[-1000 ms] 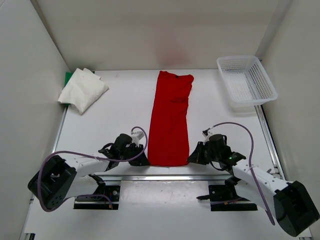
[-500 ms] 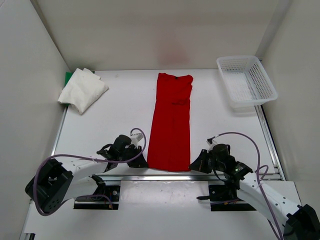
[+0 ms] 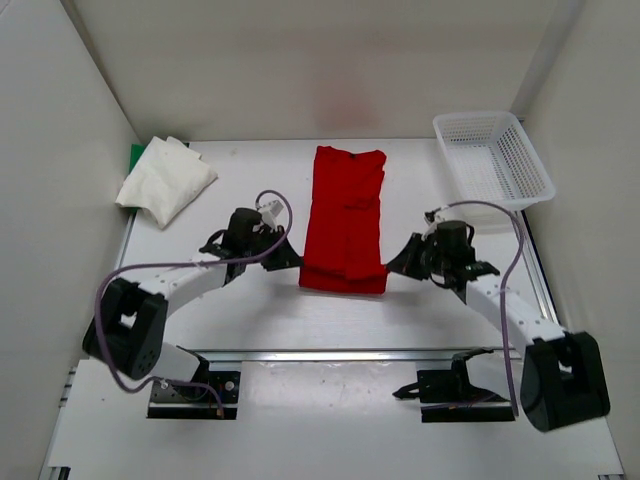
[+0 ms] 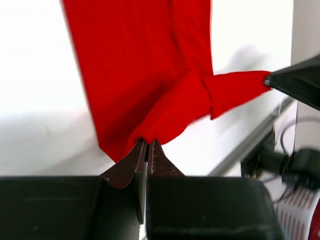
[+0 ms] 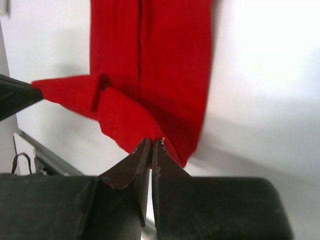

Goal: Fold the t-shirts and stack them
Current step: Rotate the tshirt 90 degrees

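The red t-shirt lies as a long strip down the middle of the table, its near end raised and folded back over itself. My left gripper is shut on the near left corner of that hem. My right gripper is shut on the near right corner. Between the two grips the lifted red cloth sags. The off-white t-shirt lies folded at the back left, on top of the green t-shirt, of which only an edge shows.
A white mesh basket stands at the back right. White walls enclose the table on three sides. A metal rail runs along the near edge in front of the arm bases.
Both grippers have lifted the red shirt's near hem and carried it away from the rail toward the back, so the strip now looks shorter. The left gripper closed on the cloth.
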You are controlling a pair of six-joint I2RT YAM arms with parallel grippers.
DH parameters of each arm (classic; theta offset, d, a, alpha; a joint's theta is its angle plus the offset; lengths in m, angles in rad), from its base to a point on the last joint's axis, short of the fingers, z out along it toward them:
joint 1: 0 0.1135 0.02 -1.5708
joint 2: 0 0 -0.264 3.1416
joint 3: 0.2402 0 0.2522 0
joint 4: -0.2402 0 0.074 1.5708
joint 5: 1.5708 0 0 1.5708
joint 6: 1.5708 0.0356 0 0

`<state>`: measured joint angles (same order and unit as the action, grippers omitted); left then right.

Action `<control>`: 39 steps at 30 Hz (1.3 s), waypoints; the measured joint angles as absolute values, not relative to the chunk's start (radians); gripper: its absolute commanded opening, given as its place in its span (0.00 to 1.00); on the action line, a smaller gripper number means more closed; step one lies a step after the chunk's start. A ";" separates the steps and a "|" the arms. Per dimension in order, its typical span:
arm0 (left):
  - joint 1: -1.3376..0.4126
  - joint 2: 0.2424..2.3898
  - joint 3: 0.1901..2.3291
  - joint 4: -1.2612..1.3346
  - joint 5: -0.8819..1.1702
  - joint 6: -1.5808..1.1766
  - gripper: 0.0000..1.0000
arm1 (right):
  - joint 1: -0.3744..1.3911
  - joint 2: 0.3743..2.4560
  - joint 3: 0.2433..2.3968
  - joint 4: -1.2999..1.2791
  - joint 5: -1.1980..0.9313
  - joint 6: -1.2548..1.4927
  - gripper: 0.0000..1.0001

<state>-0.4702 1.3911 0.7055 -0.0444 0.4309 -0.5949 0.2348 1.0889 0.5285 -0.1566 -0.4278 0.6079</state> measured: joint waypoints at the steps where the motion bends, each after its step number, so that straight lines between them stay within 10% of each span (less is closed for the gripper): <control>1: -0.460 1.424 0.731 -0.043 0.426 -0.598 0.00 | 0.231 1.134 0.567 -0.149 -0.427 0.594 0.00; 22: -0.353 2.081 1.418 -0.128 0.403 -0.623 0.00 | 0.069 1.844 1.123 -0.014 -0.481 0.525 0.00; 29: -0.322 2.165 1.454 -0.093 0.408 -0.659 0.20 | 0.065 2.001 1.275 -0.038 -0.488 0.507 0.01; 39: -0.302 2.080 1.365 0.033 0.422 -0.712 0.40 | 0.072 1.968 1.262 -0.061 -0.461 0.493 0.44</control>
<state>-0.3023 2.0796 1.3651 0.0326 0.4221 -0.7120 0.0715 1.9682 1.2621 -0.0612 -0.4610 0.4927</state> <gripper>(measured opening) 0.400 0.419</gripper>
